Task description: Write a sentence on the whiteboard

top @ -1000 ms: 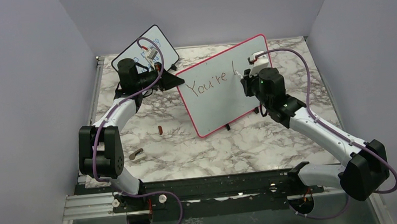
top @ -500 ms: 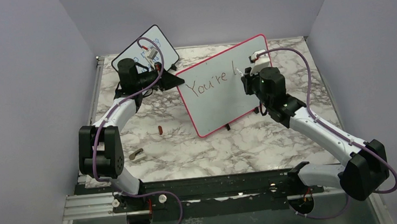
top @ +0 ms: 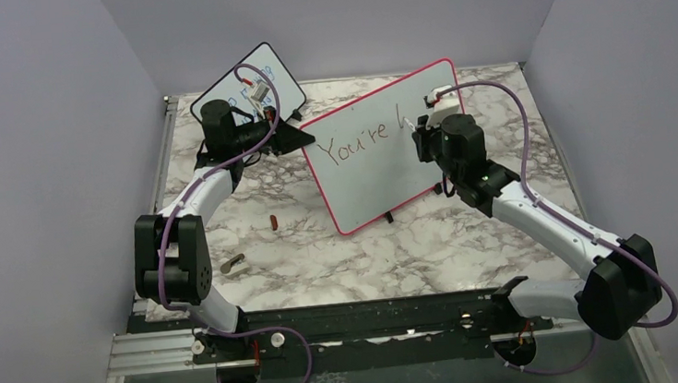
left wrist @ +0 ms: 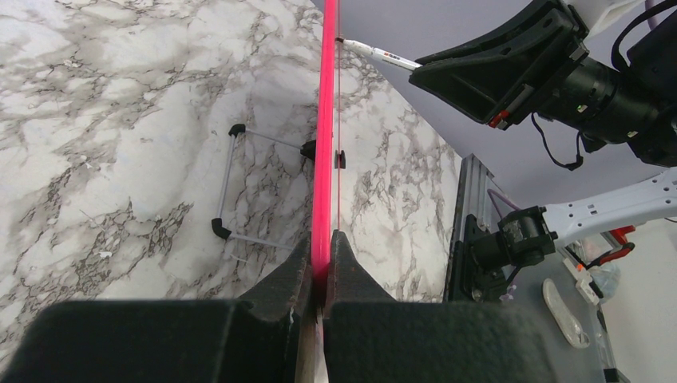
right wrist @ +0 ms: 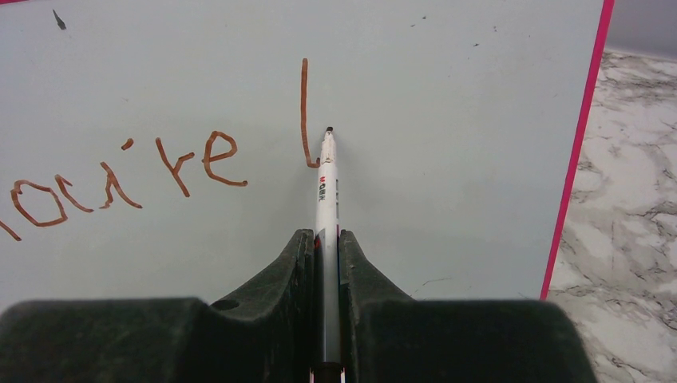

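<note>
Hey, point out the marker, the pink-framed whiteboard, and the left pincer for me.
marker (right wrist: 326,195): right wrist view, on its white barrel.
whiteboard (top: 374,184): top external view, on the bare white surface, lower half.
left pincer (left wrist: 321,243): left wrist view, between the fingertips clamping the board's pink edge.

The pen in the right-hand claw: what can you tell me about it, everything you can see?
The pen is slim, with a white plastic-looking barrel, small red and dark print, and a dark tip. The right gripper is shut on its lower barrel, black fingers on either side. It points at the whiteboard, its tip seemingly touching the white face just right of the tall brownish-red stroke.
</note>
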